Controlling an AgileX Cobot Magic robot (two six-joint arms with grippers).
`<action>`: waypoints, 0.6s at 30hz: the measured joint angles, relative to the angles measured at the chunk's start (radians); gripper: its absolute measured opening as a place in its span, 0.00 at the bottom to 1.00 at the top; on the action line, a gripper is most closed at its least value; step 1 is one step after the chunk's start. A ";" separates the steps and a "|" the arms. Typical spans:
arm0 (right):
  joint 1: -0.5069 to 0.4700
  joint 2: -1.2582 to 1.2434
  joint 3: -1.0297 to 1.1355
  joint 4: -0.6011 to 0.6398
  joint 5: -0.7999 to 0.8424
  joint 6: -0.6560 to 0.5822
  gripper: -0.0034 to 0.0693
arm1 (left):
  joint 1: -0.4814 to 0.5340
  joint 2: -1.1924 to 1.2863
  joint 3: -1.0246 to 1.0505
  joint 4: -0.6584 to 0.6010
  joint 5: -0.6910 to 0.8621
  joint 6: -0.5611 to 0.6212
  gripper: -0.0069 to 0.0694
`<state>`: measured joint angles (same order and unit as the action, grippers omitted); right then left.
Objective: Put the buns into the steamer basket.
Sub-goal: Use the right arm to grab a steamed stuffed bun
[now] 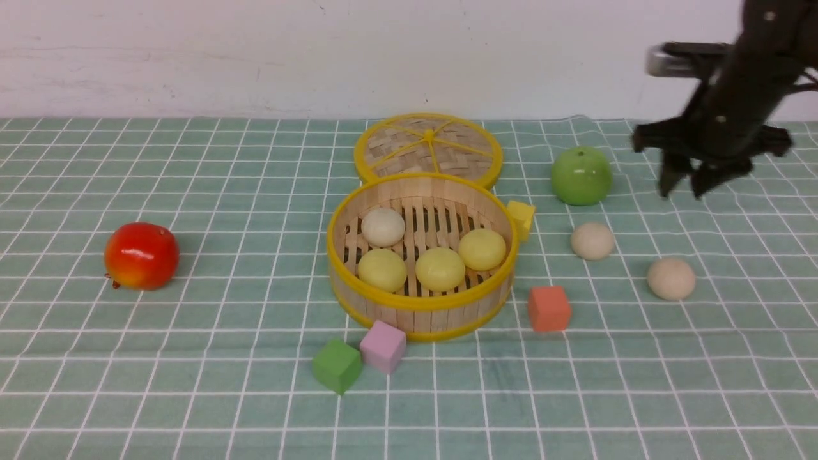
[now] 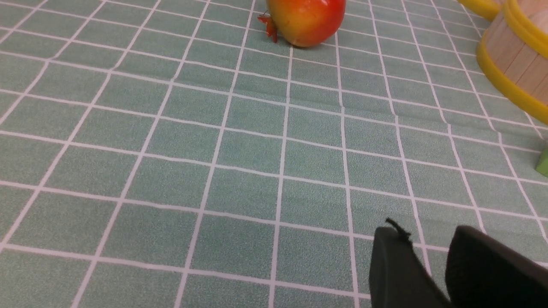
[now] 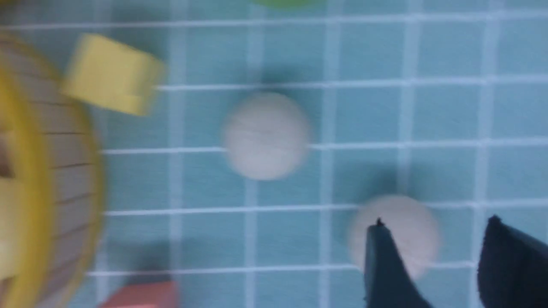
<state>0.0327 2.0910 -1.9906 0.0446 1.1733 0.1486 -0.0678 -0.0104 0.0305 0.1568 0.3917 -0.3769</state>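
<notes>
Buns (image 1: 440, 268) are showing as small smooth domes, three pale yellow and three cream. Four are sitting inside the basket (image 1: 422, 305), a round bamboo tub with slatted wall, slatted floor and yellow rims: all three yellow ones and one cream.

The right hand (image 1: 682, 188) is hanging above the surface with its fingers spread, pinching nothing. The basket is lying well to its left and lower down. Two cream buns are lying loose between the basket and this hand. One loose bun (image 1: 671, 278) is sitting almost under the fingers, and the other loose bun (image 1: 592, 241) is lying further left.

The left hand (image 2: 424, 233) is hovering low over bare cloth, fingers slightly parted around nothing. A red pomegranate (image 2: 306, 21) is sitting well ahead of it.

A pale green cloth (image 1: 192, 396) with a white grid is covering the surface, and a white wall (image 1: 255, 51) is standing behind. A woven lid (image 1: 428, 147) is lying flat behind the basket. A green apple (image 1: 581, 176) is sitting left of the right hand. Cubes (image 1: 548, 308) are lying around the basket.
</notes>
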 joint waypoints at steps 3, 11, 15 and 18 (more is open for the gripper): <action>-0.014 0.000 0.028 0.003 0.000 0.000 0.36 | 0.000 0.000 0.000 0.000 0.000 0.000 0.33; -0.010 0.001 0.173 0.025 -0.049 0.000 0.34 | 0.000 0.000 0.000 0.000 0.000 0.000 0.33; -0.010 0.002 0.219 0.029 -0.087 0.000 0.34 | 0.000 0.000 0.000 0.000 0.000 0.000 0.33; -0.010 0.002 0.245 0.030 -0.121 0.000 0.35 | 0.000 0.000 0.000 0.000 0.000 0.000 0.33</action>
<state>0.0231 2.0928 -1.7451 0.0748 1.0523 0.1486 -0.0678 -0.0104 0.0305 0.1568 0.3917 -0.3769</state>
